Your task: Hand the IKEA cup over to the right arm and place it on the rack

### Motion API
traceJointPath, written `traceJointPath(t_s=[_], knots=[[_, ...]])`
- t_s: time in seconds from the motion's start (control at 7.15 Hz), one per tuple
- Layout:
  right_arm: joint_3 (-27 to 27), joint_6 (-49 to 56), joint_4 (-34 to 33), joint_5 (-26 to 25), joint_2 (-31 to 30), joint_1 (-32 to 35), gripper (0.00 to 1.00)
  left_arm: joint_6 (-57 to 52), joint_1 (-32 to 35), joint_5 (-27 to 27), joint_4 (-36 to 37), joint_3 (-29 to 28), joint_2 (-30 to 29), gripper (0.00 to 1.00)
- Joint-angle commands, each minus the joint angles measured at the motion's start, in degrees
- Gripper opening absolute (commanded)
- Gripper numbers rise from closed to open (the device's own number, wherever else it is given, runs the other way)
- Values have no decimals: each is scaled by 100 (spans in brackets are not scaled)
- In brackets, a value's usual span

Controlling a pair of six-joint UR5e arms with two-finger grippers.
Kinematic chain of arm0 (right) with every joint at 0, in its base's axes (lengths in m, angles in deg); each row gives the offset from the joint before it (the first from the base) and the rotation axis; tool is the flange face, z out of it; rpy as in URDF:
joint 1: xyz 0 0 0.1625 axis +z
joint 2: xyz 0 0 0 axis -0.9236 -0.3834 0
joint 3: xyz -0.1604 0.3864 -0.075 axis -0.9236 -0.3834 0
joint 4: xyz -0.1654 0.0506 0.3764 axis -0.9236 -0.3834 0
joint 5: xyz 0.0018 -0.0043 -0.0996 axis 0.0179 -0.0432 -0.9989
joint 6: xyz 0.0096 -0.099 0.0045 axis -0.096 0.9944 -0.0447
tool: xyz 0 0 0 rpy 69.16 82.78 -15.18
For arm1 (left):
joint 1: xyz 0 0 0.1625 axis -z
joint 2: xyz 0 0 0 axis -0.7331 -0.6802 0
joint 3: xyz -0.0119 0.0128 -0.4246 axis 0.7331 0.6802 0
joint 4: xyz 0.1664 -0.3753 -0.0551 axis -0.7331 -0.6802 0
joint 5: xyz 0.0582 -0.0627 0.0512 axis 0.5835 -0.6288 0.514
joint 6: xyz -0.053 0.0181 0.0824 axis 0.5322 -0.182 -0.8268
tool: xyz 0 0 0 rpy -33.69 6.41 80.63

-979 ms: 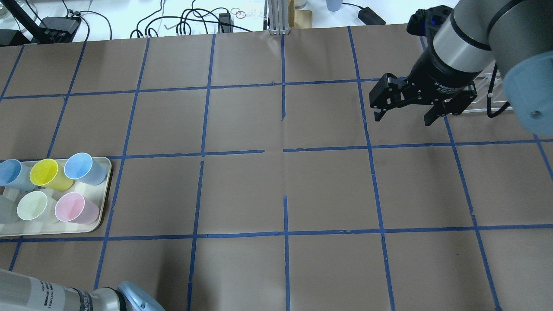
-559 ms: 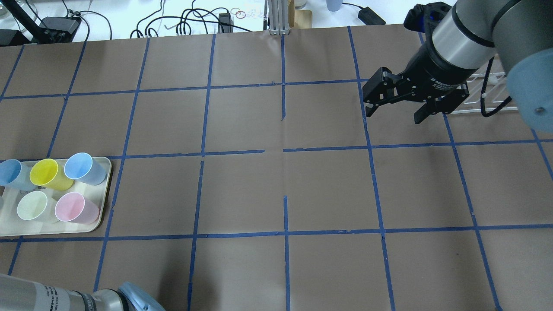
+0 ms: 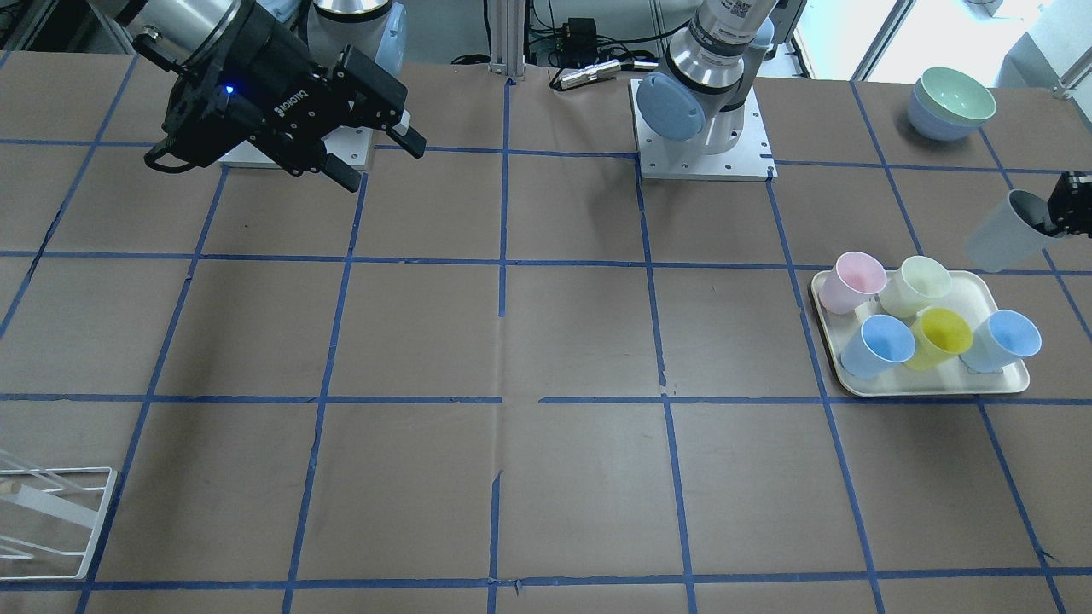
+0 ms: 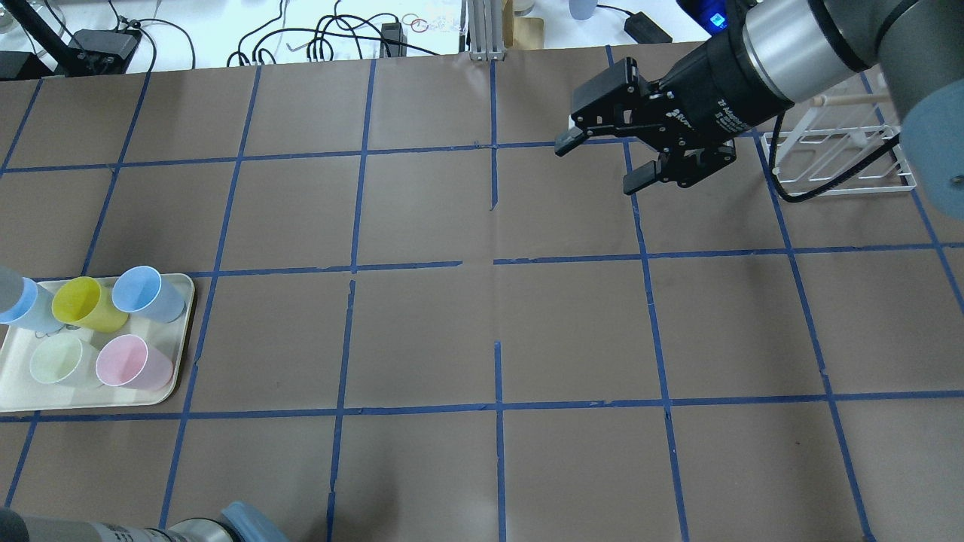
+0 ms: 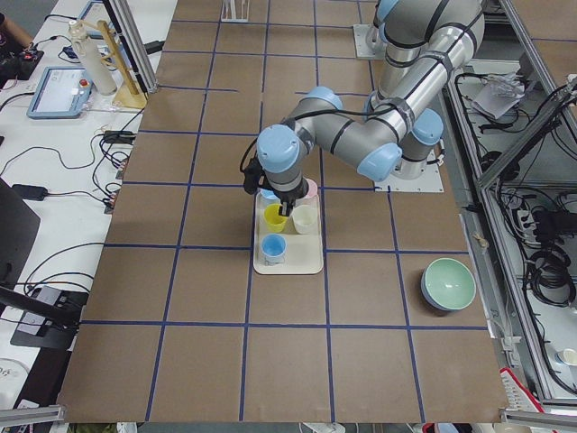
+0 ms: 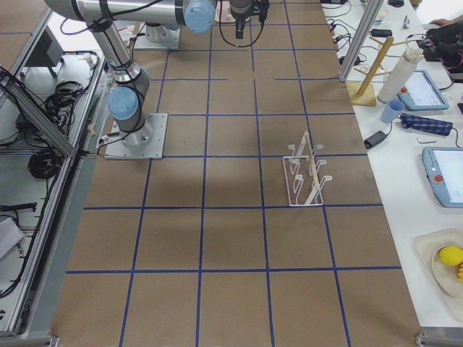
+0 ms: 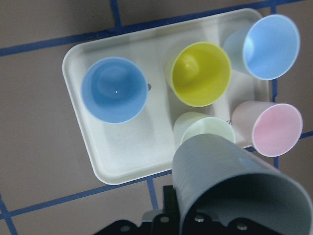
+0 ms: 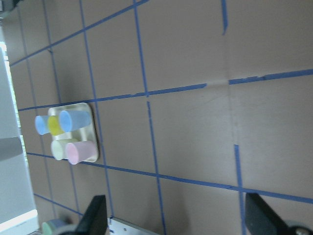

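Note:
My left gripper [image 3: 1044,223] is shut on the rim of the pale grey IKEA cup [image 3: 1000,237] and holds it tilted in the air beside the tray. In the left wrist view the cup [image 7: 230,181] hangs above the tray [image 7: 88,147]. Only a sliver of the cup [image 4: 6,282] shows at the overhead view's left edge. My right gripper [image 4: 596,165] is open and empty above the table's far middle, also seen in the front view [image 3: 384,165]. The white wire rack [image 4: 836,162] stands to its right, empty; it also shows in the front view [image 3: 51,520].
The cream tray [image 4: 184,339] holds two light blue cups [image 4: 147,293], a yellow [image 4: 83,305], a pale green [image 4: 56,360] and a pink cup [image 4: 128,363]. Stacked bowls [image 3: 951,102] sit near the left arm's base. Cables [image 4: 331,38] lie beyond the far edge.
My right gripper has swung left and farther away, uncovering the rack. The grey cup has left its spot on the tray and now shows higher at the left edge.

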Motion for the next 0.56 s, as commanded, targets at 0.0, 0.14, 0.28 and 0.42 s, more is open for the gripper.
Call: traceJointPath(t_s=[0.0, 0.14, 0.28, 0.42], knots=[[70, 0, 224, 1693, 3, -218, 100, 338, 460, -1414, -1364, 19, 441, 0], [105, 0, 356, 2319, 12, -228, 100, 748, 732, -2063, -1788, 98, 530, 0], [218, 9, 384, 2743, 30, -332, 100, 1118, 1022, -2818, -2201, 125, 609, 0], [524, 9, 393, 3461, 30, -499, 100, 1504, 1355, -3495, -2536, 160, 636, 0]])
